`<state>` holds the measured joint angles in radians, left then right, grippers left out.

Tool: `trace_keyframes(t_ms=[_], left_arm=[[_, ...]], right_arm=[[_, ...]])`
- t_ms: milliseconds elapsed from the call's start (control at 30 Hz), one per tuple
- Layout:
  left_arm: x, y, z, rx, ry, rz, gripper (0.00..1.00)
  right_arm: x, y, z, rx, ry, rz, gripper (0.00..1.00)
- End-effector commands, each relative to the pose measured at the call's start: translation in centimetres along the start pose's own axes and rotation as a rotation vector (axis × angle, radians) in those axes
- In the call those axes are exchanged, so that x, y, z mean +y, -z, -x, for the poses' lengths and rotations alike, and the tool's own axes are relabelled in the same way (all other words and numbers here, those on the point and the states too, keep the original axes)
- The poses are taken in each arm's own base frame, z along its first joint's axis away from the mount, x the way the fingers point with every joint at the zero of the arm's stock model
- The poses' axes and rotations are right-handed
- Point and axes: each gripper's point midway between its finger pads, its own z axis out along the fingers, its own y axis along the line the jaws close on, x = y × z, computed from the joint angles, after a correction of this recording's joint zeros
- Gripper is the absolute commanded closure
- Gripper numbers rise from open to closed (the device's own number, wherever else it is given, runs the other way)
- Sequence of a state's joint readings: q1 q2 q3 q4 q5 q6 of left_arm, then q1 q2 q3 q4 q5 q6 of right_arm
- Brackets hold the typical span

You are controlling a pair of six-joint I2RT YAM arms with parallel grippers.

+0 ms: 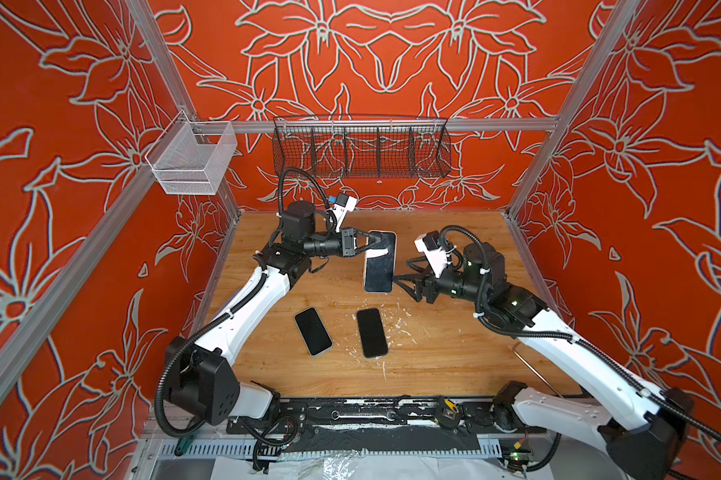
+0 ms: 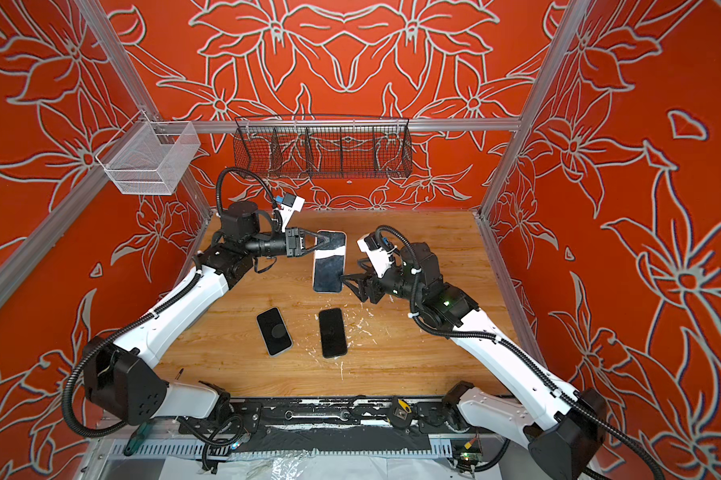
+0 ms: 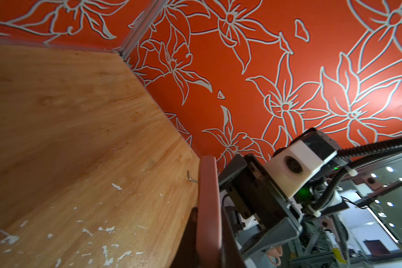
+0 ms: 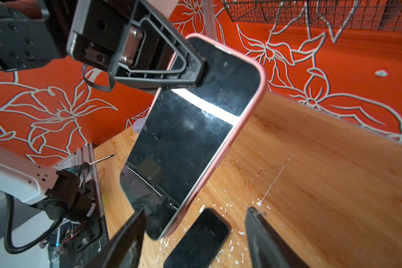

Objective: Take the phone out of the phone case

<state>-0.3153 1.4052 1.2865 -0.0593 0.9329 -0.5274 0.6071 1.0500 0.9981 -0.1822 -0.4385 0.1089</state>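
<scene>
A phone (image 4: 190,139) with a dark glossy screen sits in a pink phone case (image 4: 248,116). It hangs above the wooden table, screen up, in both top views (image 1: 378,270) (image 2: 329,272). My left gripper (image 1: 377,242) (image 2: 327,243) is shut on the far end of the case, one finger (image 4: 190,69) lying across the screen. The left wrist view shows only the case's pink edge (image 3: 208,197) between the jaws. My right gripper (image 1: 404,286) (image 4: 195,211) stands open at the phone's near end, with its fingers apart from the case.
Two bare dark phones (image 1: 313,331) (image 1: 372,332) lie flat on the table below, one also in the right wrist view (image 4: 200,239). White flecks litter the wood. A black wire basket (image 1: 361,149) and a white mesh basket (image 1: 192,158) hang on the walls. An Allen key (image 1: 533,370) lies at the right.
</scene>
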Motion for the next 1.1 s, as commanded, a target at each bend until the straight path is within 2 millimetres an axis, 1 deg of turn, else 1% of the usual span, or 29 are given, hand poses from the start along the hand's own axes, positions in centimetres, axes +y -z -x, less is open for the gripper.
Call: trace_keyframes(t_ms=[0,100,167,233,267,367,467,567,667,733,867,900,1067], left_arm=[[1.1,0.9,0.4,-0.02,-0.085,0.148,1.0],[2.6,1.2,0.3,-0.033,-0.085,0.229,1.0],[3.1,1.4,0.2,-0.043,-0.092,0.256,1.0],[4.0,1.7,0.4,-0.076,-0.07,0.301,1.0],[4.4,2.0,0.7,-0.103,-0.051,0.331,1.0],[6.1,3.4,1.6,-0.224,0.061,0.433,1.0],[7.1,5.2,1.8,-0.362,0.184,0.497,1.0],[7.6,6.8,1.6,-0.488,0.266,0.512,1.0],[7.6,8.0,1.3,-0.594,0.326,0.479,1.0],[7.5,8.5,1.2,-0.64,0.36,0.447,1.0],[7.1,8.7,0.8,-0.709,0.434,0.339,1.0],[7.2,8.8,0.6,-0.72,0.46,0.321,1.0],[7.5,9.2,0.1,-0.754,0.543,0.272,1.0]], right_arm=[[0.1,1.7,0.9,-0.02,-0.015,-0.02,0.23],[-0.4,2.4,0.7,-0.033,-0.052,-0.052,0.18],[-0.7,2.7,0.4,-0.026,-0.072,-0.069,0.15],[-0.8,2.9,0.3,-0.024,-0.094,-0.074,0.08],[-0.8,2.9,0.2,-0.024,-0.108,-0.071,0.03],[-0.2,2.9,0.1,-0.025,-0.147,-0.035,0.03],[0.2,2.8,0.1,-0.026,-0.19,-0.003,0.02],[-0.5,2.7,0.2,-0.047,-0.29,-0.015,0.03],[-1.2,2.3,0.0,-0.064,-0.429,-0.01,0.02],[-1.3,1.8,-0.2,-0.071,-0.513,0.012,0.03],[-1.4,0.6,-0.6,-0.073,-0.668,0.061,0.04],[-1.3,0.3,-0.7,-0.08,-0.702,0.081,0.04],[-1.4,-1.0,-1.3,-0.095,-0.828,0.137,0.07]])
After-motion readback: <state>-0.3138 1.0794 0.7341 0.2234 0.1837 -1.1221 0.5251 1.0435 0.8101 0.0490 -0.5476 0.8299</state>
